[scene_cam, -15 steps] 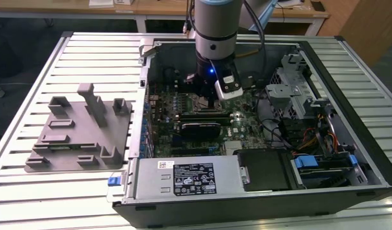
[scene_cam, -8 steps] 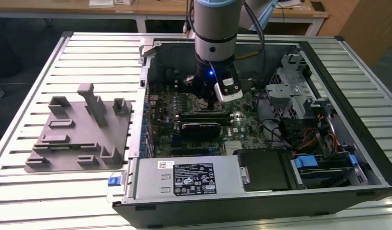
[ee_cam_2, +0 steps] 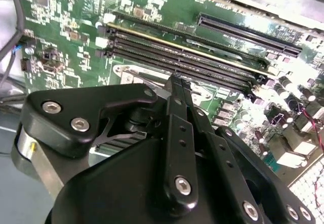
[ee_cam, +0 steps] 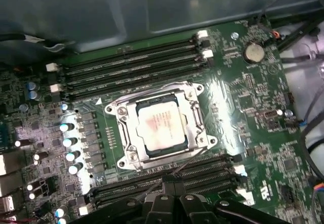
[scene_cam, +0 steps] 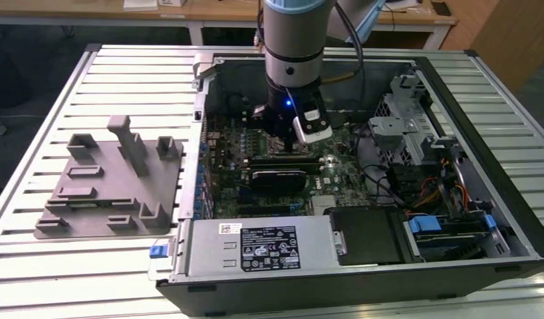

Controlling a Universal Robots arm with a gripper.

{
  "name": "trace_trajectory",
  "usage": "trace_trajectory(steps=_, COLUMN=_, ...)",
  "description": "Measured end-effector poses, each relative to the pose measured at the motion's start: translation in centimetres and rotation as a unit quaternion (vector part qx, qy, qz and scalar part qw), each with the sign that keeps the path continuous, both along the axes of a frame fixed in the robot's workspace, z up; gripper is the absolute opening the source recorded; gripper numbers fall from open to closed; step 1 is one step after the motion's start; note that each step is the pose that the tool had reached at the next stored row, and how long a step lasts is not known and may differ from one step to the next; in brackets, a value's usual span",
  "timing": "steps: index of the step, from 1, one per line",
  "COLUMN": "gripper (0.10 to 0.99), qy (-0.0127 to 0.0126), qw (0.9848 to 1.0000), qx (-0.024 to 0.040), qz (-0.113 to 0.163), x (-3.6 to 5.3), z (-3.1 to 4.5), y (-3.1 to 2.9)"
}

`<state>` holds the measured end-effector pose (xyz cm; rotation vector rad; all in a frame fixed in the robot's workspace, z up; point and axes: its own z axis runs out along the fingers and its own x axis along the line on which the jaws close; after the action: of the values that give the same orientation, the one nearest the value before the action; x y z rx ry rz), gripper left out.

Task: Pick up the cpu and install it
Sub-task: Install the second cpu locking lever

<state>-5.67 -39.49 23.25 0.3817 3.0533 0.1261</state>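
On the exterior view's left I see the grey tray (scene_cam: pixel 112 193) with its upright blocks lying on the slatted table (scene_cam: pixel 41 100), just beside the open computer case (scene_cam: pixel 511 219). Moving right, my arm (scene_cam: pixel 294 40) reaches straight down into the case over the green motherboard (scene_cam: pixel 343 179), with the gripper (scene_cam: pixel 285 133) low above the board. Further right in that view sit the drive cage (scene_cam: pixel 405 126) and bundled cables (scene_cam: pixel 431 189).

From the first wrist view I see the cpu (ee_cam: pixel 159 124) lying flat inside the metal-framed socket (ee_cam: pixel 195 128), between two banks of dark memory slots (ee_cam: pixel 131 67); its silvery top faces up. My gripper (ee_cam: pixel 172 183) shows at the picture's edge, just off the socket, with nothing in it. In both wrist views its fingers (ee_cam_2: pixel 179 90) look pressed together, closed on nothing.
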Motion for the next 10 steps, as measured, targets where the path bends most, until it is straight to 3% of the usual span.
trace_trajectory(steps=3, gripper=0.106, qy=-0.0001, qw=0.9998, qx=0.0033, qz=0.018, x=-0.06, z=-0.21, y=0.01)
trace_trajectory(steps=10, gripper=0.106, qy=0.0002, qw=0.9989, qx=0.0032, qz=0.046, x=-0.23, z=-0.5, y=0.0)
